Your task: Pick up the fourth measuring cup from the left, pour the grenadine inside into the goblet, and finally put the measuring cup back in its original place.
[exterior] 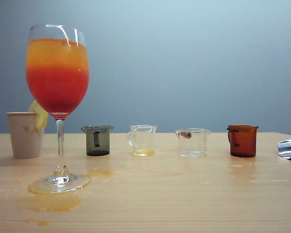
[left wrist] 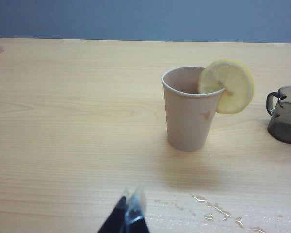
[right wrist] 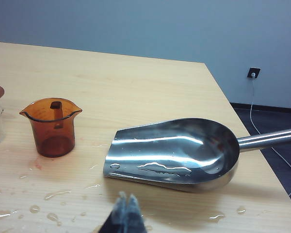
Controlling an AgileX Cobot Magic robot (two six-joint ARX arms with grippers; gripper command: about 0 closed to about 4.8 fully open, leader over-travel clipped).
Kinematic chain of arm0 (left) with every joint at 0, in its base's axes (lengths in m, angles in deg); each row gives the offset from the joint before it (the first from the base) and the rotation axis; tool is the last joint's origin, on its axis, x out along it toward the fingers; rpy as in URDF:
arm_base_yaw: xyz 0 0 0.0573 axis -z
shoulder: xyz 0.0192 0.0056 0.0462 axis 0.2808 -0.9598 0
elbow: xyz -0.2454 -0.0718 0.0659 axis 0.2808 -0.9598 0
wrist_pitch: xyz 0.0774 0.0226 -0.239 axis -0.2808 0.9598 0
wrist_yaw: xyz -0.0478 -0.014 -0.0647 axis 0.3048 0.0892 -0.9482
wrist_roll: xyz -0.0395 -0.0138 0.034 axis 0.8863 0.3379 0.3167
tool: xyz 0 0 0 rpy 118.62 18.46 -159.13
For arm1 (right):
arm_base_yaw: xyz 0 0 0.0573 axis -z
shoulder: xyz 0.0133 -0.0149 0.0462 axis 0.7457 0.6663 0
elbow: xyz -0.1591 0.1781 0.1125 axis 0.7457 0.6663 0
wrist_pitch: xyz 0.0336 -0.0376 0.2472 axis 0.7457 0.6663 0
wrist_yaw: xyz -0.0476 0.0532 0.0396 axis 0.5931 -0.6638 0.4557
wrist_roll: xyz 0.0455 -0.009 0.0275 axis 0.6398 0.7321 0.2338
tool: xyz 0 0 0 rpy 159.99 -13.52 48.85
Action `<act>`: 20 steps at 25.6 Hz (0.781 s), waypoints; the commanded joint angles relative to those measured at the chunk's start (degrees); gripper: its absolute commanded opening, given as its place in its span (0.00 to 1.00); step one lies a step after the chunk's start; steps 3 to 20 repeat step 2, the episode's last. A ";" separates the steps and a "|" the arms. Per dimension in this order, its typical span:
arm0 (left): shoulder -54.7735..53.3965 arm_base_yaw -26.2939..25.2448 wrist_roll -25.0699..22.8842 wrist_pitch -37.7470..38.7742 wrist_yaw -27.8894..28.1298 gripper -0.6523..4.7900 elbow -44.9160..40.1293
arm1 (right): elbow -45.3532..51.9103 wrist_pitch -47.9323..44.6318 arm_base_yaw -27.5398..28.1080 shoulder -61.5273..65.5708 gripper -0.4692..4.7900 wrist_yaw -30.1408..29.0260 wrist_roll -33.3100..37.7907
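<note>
Standing fourth in the row at the right of the exterior frame, the small see-through amber glass measuring cup [exterior: 242,141] rests upright on the pale wooden counter [exterior: 184,194], and it looks empty in the right wrist view. The deep red grenadine [exterior: 57,90] sits as a layer beneath orange juice inside the tall clear stemmed goblet [exterior: 58,107] at the left of that frame, so the pour appears done and the cup back in place. The right gripper [right wrist: 125,216], low in its wrist frame near a shiny steel scoop [right wrist: 174,153], is clenched on nothing. The left gripper [left wrist: 128,216], low in its own frame before a beige paper cup [left wrist: 189,114] bearing a lemon slice [left wrist: 228,85], also looks clenched and empty. I judge the amber cup light, rigid, breakable and slick, with droplets around it; pinching its side handle or straddling the rim seems safest.
</note>
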 commanded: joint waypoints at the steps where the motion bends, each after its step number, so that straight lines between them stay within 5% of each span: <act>1: 0.00 0.02 0.13 -0.37 -0.22 0.12 0.15 | 0.20 -0.87 0.04 0.02 0.09 1.22 -0.15; 20: 0.00 0.02 0.11 -0.37 -0.22 0.12 0.13 | 0.20 -0.94 0.04 0.04 0.09 1.25 -0.15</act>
